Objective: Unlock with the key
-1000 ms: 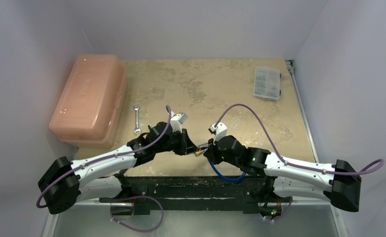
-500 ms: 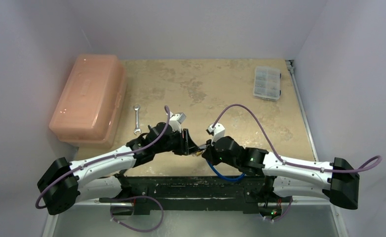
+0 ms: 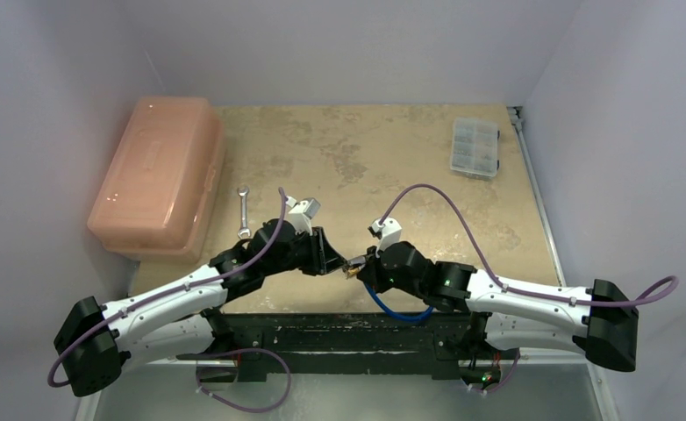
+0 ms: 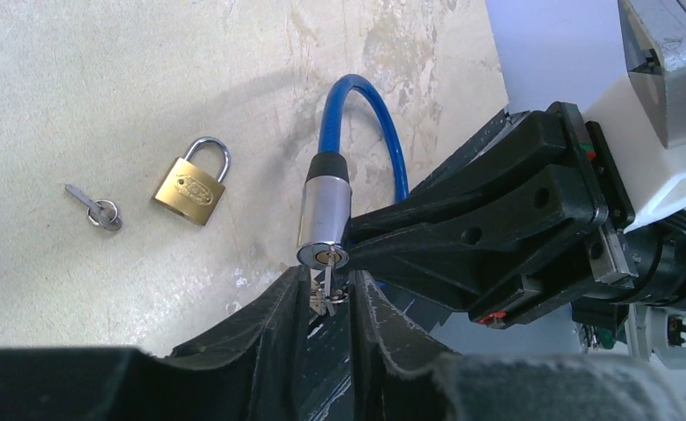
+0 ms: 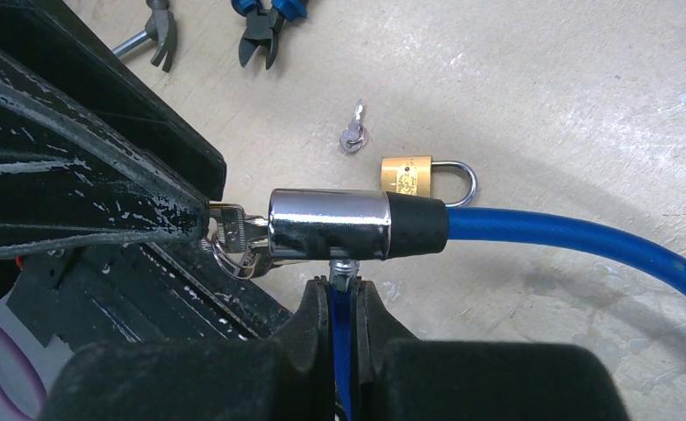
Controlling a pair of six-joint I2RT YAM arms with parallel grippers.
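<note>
Key [image 4: 323, 279] between left gripper's parted fingers touches keyhole [image 4: 322, 256] of cable lock [image 4: 324, 210] clamped by right gripper [image 5: 341, 294].

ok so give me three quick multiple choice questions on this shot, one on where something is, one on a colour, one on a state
1. Where is the brass padlock?
A) lying on the table beside a loose key
B) inside the pink box
C) gripped in the right hand

2. What colour is the cable joined to the chrome cylinder?
A) red
B) blue
C) green

3. What is the left hand doing?
A) shut above the table
B) shut on the wrench
C) open around the key, whose tip is at the cylinder's keyhole

Answers:
1 A: both wrist views show the padlock flat on the table with the loose key next to it.
2 B: the cable leaving the cylinder's black collar is blue.
3 C: the fingers are parted around the key right at the cylinder's end face.
</note>
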